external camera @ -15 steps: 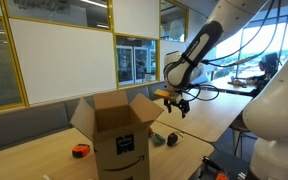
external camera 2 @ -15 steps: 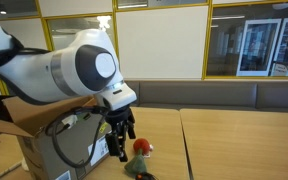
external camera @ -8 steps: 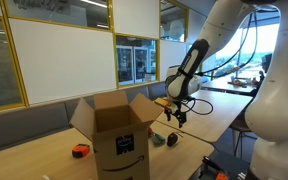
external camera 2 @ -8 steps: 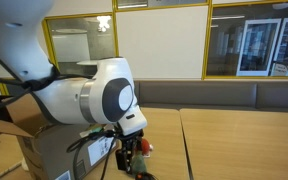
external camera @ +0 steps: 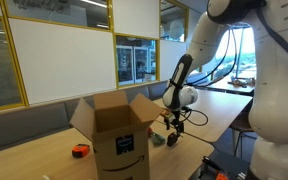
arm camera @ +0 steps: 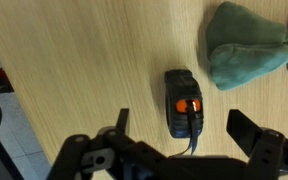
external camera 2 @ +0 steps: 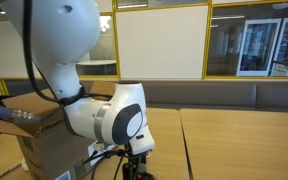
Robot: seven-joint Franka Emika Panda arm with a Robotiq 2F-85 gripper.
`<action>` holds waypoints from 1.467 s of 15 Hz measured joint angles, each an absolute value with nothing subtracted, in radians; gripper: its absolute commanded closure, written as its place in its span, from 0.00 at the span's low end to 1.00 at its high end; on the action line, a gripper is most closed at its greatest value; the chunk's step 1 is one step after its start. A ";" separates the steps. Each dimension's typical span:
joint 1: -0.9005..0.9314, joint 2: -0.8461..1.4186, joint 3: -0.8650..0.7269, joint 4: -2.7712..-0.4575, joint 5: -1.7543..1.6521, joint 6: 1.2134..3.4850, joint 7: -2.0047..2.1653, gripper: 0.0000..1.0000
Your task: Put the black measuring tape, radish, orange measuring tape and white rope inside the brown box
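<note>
Looking down from the wrist at the black measuring tape [arm camera: 184, 103], standing upright on its narrow edge on the pale wooden table [arm camera: 74, 60], with an orange button on its top face and a thin strap trailing toward the camera. Holding the gripper [arm camera: 179, 118] spread wide and empty above it, with a finger [arm camera: 120, 118] showing on each side of the case and touching nothing.

Judging the case to be rigid, compact and fairly light, with smooth rounded plastic likely to slip if pinched at the corners. Favouring a hold across the two long flat sides, near the middle, clear of button and strap.

Noting a green soft-looking lump [arm camera: 249, 55] near the case's far corner, apart from it, without being able to tell whether it belongs to the radish.

Seeing, in an exterior view, the gripper low over the table beside the brown box [external camera: 119, 135], its flaps standing open. Seeing also the orange measuring tape [external camera: 80, 150] lying on the box's other side, well apart. Finding only a bit of what looks like the white rope, on the table by the box at the lower edge of an exterior view.

Judging the room around the case to be generous over bare wood, but tighter toward the green lump. Expecting to need a lift high enough to clear the raised flap nearest the arm before moving over the opening. Noting the table's edge close along one side of the wrist view, with floor beyond.
</note>
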State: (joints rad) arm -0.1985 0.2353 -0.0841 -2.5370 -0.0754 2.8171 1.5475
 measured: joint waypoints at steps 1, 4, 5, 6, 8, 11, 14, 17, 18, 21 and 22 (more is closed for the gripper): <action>-0.194 0.256 -0.088 -2.522 -0.042 2.817 1.519 0.00; -0.191 0.305 -0.092 -2.485 0.051 2.817 1.434 0.00; -0.191 0.319 -0.093 -2.475 0.080 2.817 1.406 0.00; -0.191 0.330 -0.095 -2.466 0.107 2.817 1.381 0.00; -0.193 0.349 -0.097 -2.454 0.162 2.817 1.320 0.10; -0.216 0.361 -0.075 -2.450 0.262 2.816 1.149 0.42; -0.233 0.365 -0.056 -2.450 0.339 2.816 0.984 0.65; -0.235 0.366 -0.055 -2.450 0.391 2.815 0.873 0.87; -0.235 0.366 -0.056 -2.449 0.405 2.814 0.845 0.87; -0.235 0.366 -0.058 -2.449 0.437 2.814 0.779 0.86; -0.235 0.366 -0.059 -2.449 0.445 2.814 0.760 0.86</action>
